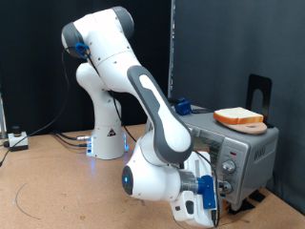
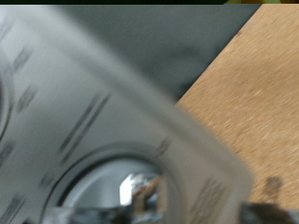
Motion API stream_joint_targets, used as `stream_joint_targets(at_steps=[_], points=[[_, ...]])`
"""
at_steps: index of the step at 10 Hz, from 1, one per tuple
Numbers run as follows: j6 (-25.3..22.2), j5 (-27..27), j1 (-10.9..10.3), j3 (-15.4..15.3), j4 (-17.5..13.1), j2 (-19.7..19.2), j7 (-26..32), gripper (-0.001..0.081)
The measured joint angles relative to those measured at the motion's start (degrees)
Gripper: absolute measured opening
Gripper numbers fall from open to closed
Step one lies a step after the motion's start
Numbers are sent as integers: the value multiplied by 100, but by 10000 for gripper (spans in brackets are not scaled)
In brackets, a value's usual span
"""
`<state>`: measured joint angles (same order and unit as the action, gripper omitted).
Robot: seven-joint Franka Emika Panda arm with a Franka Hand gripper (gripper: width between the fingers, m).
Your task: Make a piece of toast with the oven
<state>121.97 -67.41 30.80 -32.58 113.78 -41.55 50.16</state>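
My arm's folded way down, elbow bent, wrist low in front of the oven (image 1: 233, 153), with the gripper (image 1: 212, 194) right at its knob panel. Honestly can't tell if the fingers are clenched or released. The piece of toast (image 1: 238, 117) sits on top of the oven.

The oven (image 1: 229, 153) stands at the exterior view's right on the table (image 1: 57, 191) — toast (image 1: 238, 117) on its top, the gripper (image 1: 212, 191) at its front panel, by the knobs (image 1: 227, 170).
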Motion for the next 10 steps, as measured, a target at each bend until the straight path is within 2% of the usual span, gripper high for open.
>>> stream_joint_targets(at_steps=[1,2,3,4,5,6,7,10], points=[[16,31,-14,15,-114,-21,-151,367],[9,129,-40,54,-221,-42,-393,367],[-56,301,-61,103,-309,-54,-681,552],[-246,514,-62,163,-388,-56,-997,552],[-592,776,-51,251,-472,-56,-1345,721],[-1091,1057,-17,358,-562,-49,-1790,721],[-1592,1323,53,472,-639,-22,-2157,793],[-2599,2137,267,767,-760,160,-2795,804]])
